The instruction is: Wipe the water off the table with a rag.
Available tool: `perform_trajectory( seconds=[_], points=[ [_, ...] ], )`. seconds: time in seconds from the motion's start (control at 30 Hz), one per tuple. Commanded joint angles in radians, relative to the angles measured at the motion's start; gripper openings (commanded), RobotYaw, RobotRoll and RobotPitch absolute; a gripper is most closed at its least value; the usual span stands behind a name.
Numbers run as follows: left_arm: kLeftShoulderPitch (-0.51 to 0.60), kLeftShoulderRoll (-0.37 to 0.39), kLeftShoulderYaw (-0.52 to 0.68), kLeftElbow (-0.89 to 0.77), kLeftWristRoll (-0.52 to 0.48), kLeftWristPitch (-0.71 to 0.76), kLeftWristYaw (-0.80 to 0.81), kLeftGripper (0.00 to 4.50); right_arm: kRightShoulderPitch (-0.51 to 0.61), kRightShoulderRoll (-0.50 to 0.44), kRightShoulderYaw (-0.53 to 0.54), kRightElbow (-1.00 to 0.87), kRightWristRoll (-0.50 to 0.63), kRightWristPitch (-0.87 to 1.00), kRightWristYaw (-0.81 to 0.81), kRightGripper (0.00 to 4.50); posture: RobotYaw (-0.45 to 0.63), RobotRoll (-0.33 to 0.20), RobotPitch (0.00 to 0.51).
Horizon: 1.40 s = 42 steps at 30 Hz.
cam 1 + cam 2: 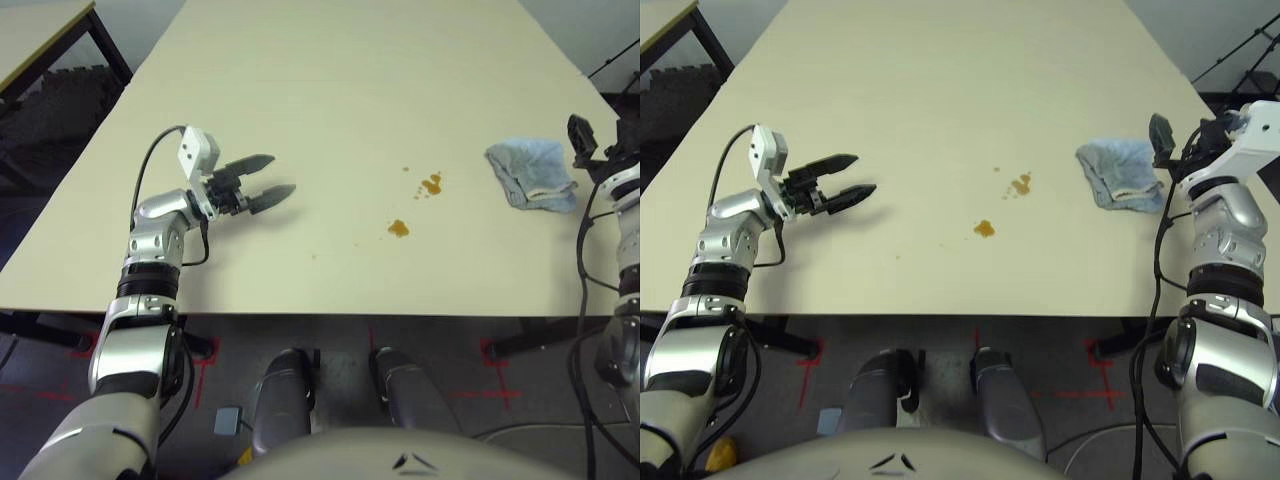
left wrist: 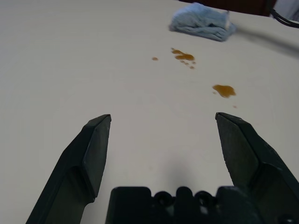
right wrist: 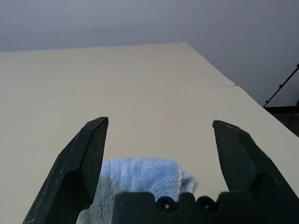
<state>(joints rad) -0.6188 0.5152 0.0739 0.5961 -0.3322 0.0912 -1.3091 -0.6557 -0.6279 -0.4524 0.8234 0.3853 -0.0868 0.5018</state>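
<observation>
The rumpled light blue rag [image 1: 532,172] lies on the right side of the pale cream table [image 1: 330,80]. Amber water blots sit near the middle: one larger blot [image 1: 399,229] toward the front, and a cluster of small specks [image 1: 432,184] closer to the rag. My left gripper [image 1: 278,175] hovers open over the left part of the table, empty and pointing toward the blots. My right gripper [image 3: 160,123] is open at the table's right edge, just right of the rag [image 3: 135,179] and above it, with nothing between its fingers.
A smaller cream table with a black frame [image 1: 40,30] stands at the back left. Black cables [image 1: 1160,260] hang along my right arm past the table's front edge. The front edge [image 1: 330,312] runs close to my body.
</observation>
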Motion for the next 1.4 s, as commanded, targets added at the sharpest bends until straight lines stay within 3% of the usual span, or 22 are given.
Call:
perform_trajectory(
  seconds=[0.03, 0.23, 0.5, 0.97, 1.4],
  points=[
    [0.010, 0.015, -0.025, -0.032, -0.001, 0.021, -0.037, 4.50, 0.021, -0.017, -0.013, -0.029, 0.015, 0.047, 0.005, 4.45, -0.24, 0.000, 0.136],
    [-0.004, 0.014, -0.032, -0.007, 0.011, 0.001, -0.043, 4.50, 0.032, -0.067, 0.008, -0.085, 0.019, 0.222, 0.037, 4.45, -0.25, 0.000, 0.134],
    [-0.021, -0.005, -0.040, 0.020, 0.023, -0.025, -0.033, 4.50, -0.038, -0.133, 0.101, -0.042, -0.064, 0.489, -0.002, 4.45, -0.26, 0.000, 0.123],
    [-0.025, -0.021, -0.038, 0.010, 0.018, -0.038, -0.019, 4.50, -0.285, -0.102, 0.212, 0.275, -0.219, 0.509, -0.080, 4.45, -0.23, 0.000, 0.110],
    [0.013, -0.012, -0.029, -0.055, 0.003, -0.018, -0.001, 4.50, -0.333, -0.028, 0.191, 0.387, -0.211, 0.555, -0.102, 4.45, -0.21, 0.000, 0.117]
  ],
)
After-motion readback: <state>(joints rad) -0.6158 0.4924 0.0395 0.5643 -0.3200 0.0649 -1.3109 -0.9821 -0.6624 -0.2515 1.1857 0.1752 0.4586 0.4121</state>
